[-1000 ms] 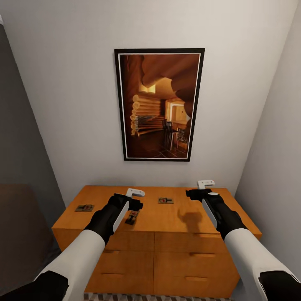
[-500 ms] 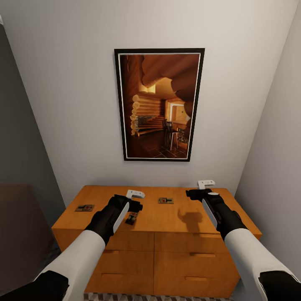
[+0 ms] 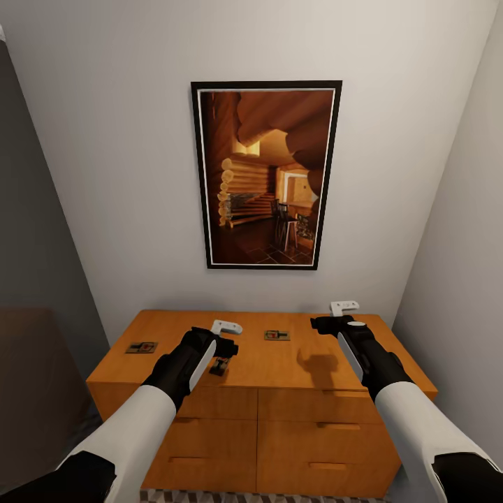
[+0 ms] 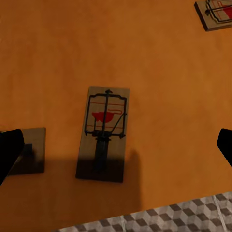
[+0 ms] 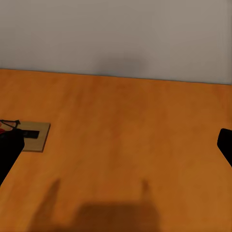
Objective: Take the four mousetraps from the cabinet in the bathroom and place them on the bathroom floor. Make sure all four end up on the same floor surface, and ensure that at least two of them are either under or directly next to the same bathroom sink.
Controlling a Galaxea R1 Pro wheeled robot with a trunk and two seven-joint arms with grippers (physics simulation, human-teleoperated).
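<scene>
Brown mousetrap (image 4: pixel 103 133) flat on cabinet (image 4: pixel 159 72) — between the spread left fingers (image 4: pixel 9 147).

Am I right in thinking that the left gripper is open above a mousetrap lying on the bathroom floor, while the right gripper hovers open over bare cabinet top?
Not quite: the mousetrap under the open left gripper lies on the cabinet top, not the floor. The left wrist view shows it flat on the orange wood between the fingertips. The rest holds: the right gripper is open above bare cabinet top.
</scene>
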